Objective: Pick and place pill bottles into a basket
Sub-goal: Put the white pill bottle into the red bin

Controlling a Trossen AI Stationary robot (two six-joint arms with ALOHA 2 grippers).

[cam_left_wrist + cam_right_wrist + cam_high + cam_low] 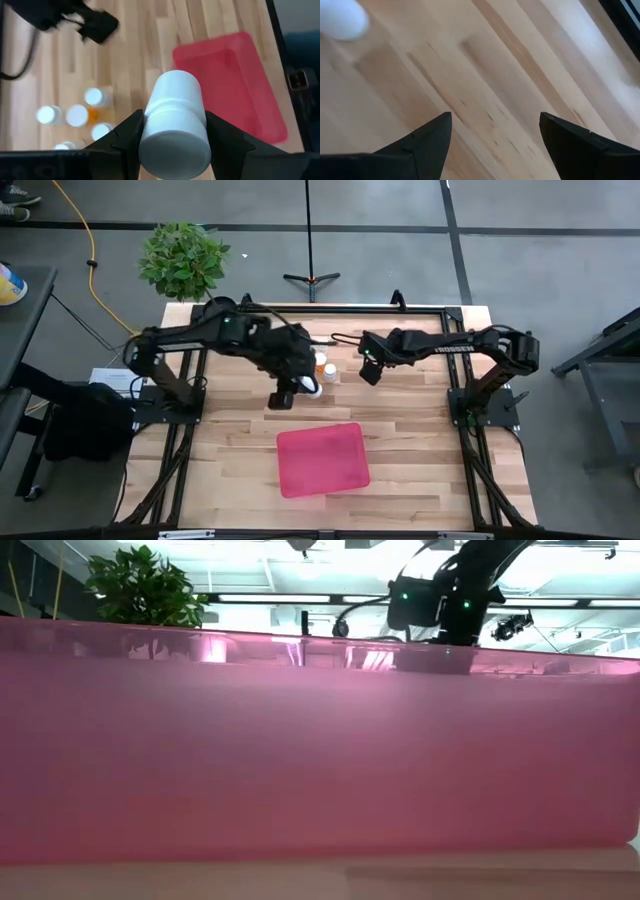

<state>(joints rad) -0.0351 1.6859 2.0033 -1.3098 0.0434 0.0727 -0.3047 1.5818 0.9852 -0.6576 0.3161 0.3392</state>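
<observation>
My left gripper [283,398] is shut on a white pill bottle [176,100] with a white ribbed cap, above the table between the other bottles and the red basket [322,460]. Several more white-capped bottles [77,115] stand on the wood behind it, and they also show in the high view [322,368]. My right gripper [495,135] hangs open and empty over bare wood to the right of those bottles, and it also shows in the high view [370,370]. A blurred white cap [340,17] lies at the edge of its view. My left gripper pinches the white bottle between its two fingers [127,135], on opposite sides of the bottle just below the cap [172,117]. The fingers come from above, pointing down. The bottle is tilted in the hold, cap toward the wrist camera, lifted clear of the table.
The basket's translucent red wall [300,740] fills the low view. A potted plant [183,258] stands beyond the table's far left corner. Bare wood lies between the bottles and the basket.
</observation>
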